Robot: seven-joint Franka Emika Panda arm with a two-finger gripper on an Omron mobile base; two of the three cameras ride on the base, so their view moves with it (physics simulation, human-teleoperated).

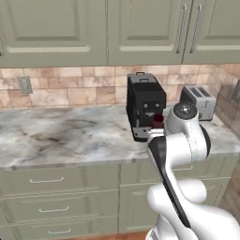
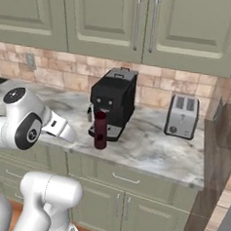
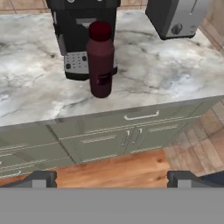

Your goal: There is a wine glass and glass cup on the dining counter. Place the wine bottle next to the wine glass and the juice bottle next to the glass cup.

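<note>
1. Juice bottle [image 3: 101, 60]: tall dark maroon container with rounded cap, upright on the marble counter [image 3: 166, 83], near its front edge, just in front of the coffee machine; also in the right base view [image 2: 101, 130], partly hidden behind the arm in the left base view [image 1: 158, 121].
2. Coffee machine [image 2: 113, 101]: black, boxy, mid-counter, close to the tiled backsplash.
3. Toaster [image 2: 182, 116]: silver, two slots, toward the counter's right end, well apart from the bottle.
4. Gripper [image 3: 109, 179]: two dark tips at the lower edge of the hand view, jaws wide apart, nothing between them, off the counter's front edge, facing the green drawers [image 3: 109, 140].
5. Upper cabinets [image 2: 143, 26]: grey-green, closed, above the backsplash.
</note>
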